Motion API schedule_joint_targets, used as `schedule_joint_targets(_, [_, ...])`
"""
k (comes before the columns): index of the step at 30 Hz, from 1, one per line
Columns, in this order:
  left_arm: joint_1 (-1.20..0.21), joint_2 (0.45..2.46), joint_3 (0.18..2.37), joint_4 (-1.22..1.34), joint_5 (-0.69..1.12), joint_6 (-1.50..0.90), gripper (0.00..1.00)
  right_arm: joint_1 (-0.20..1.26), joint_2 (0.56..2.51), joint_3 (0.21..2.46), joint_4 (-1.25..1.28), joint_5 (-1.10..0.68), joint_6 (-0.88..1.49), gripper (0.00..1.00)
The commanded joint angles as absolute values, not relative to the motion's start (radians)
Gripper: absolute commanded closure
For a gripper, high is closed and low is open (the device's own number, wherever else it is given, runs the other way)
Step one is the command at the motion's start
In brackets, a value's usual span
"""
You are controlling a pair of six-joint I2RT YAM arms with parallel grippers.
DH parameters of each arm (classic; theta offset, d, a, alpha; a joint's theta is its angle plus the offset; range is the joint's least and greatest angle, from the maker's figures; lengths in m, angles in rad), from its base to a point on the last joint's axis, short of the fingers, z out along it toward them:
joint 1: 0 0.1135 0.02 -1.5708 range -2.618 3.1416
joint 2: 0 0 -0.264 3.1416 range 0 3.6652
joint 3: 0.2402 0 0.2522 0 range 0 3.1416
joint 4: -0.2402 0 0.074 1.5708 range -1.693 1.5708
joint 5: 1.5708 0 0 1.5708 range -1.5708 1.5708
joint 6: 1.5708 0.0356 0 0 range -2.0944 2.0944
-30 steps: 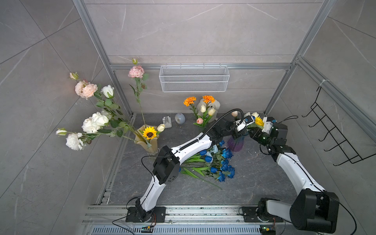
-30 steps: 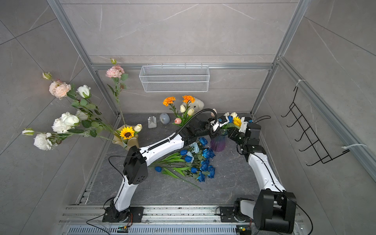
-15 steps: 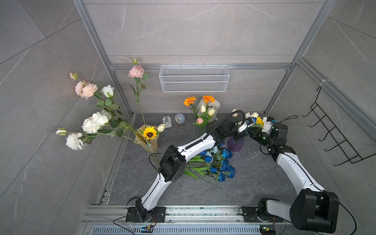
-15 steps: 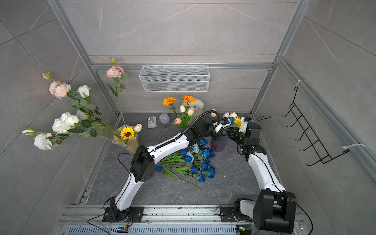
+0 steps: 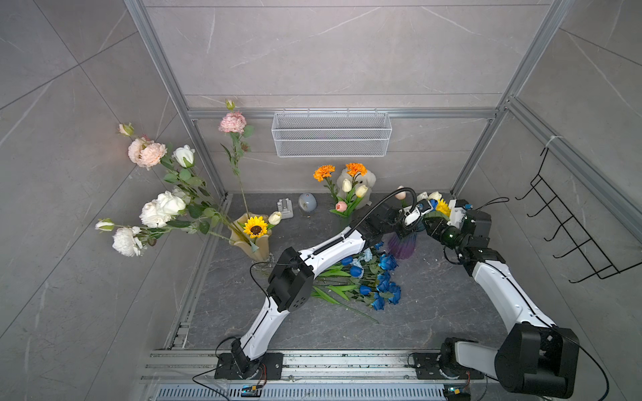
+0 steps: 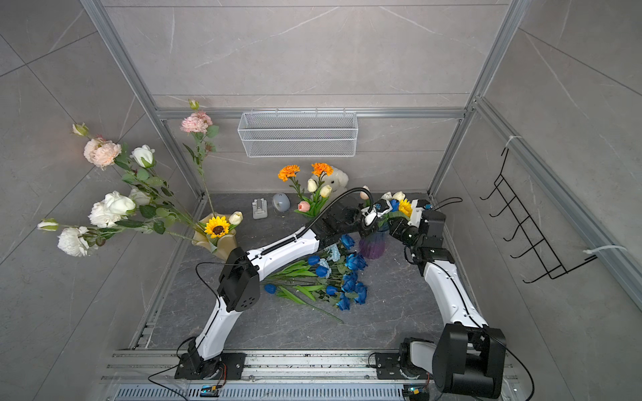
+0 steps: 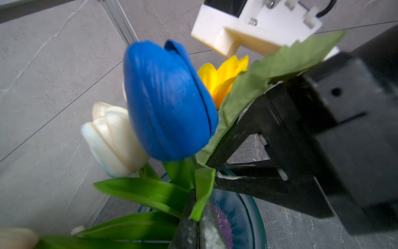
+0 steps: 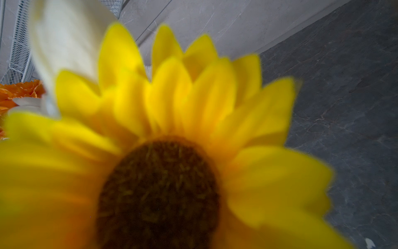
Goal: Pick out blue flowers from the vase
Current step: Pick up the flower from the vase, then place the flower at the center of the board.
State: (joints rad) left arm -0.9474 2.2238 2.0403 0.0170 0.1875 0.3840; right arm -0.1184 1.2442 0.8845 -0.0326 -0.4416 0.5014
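Left gripper (image 7: 196, 215) just clamped shut on blue tulip (image 7: 168, 101) stem, lower centre; right gripper (image 7: 213, 172) state unclear. Lift-out likely next.

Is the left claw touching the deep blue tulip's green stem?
Touching. The left wrist view shows the left claw shut around green stem and leaf directly beneath the deep blue tulip.

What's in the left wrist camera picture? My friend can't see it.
A deep blue tulip fills the middle, its stem running down into the left fingers. A white tulip stands beside it, over a purple vase; the right arm's black fingers pinch its rim.
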Motion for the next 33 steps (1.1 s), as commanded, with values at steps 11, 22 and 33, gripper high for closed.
schedule_joint_targets(11, [-0.943,2.008,2.026,0.112,0.243,0.396,1.00,-0.116,1.253,0.926,-0.116,-0.445,0.467,0.81])
schedule_joint_targets(22, [-0.943,1.702,1.891,-0.004,0.246,0.403,1.00,-0.116,1.247,0.965,-0.131,-0.450,0.463,0.80])
schedule_joint_targets(33, [-0.943,1.337,1.628,-0.165,0.117,0.496,1.00,-0.115,1.227,1.014,-0.144,-0.463,0.469,0.58])
